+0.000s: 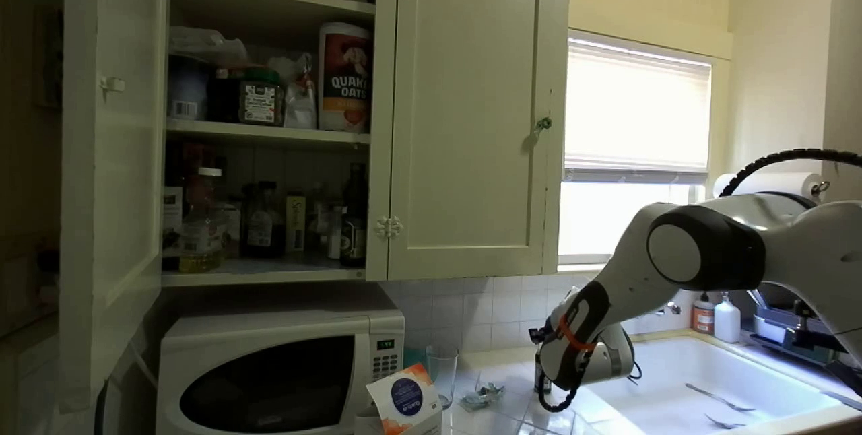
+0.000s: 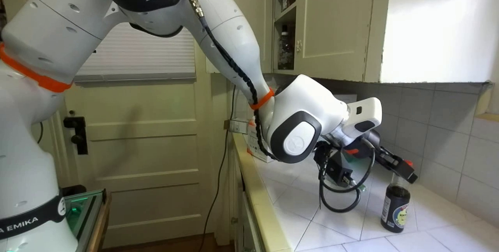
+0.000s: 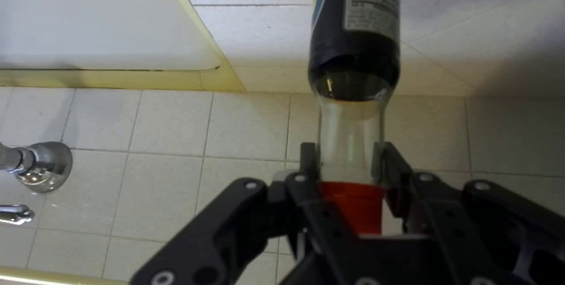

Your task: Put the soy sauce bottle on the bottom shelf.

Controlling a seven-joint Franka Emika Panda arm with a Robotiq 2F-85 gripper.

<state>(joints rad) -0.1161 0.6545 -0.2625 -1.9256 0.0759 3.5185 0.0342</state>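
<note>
As the gripper (image 3: 346,160) clasps the neck of the bottle (image 2: 394,207), upright and right of the microwave (image 1: 269,381), likely faults are slip (smooth walls) and a base knock on the bottom shelf (image 1: 266,277) above the microwave (insufficient lift).

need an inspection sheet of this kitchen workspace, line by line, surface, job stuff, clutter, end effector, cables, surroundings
Surface: white tiled counter, beside the sink
Job's things: soy sauce bottle roughly upright, whether its base touches the counter unclear; bottom shelf bears other bottles and a yellow box
Clutter: orange-and-white box, clear glass and crumpled translucent item on the counter; cutlery in the sink
End effector: closed on the bottle's neck, just below the red cap
Cables: dark cable along the arm; dark loops near the end effector; thin cord near the panelled door
Surroundings: one cupboard door open; microwave beneath the bottom shelf; window blind partly lowered
</note>
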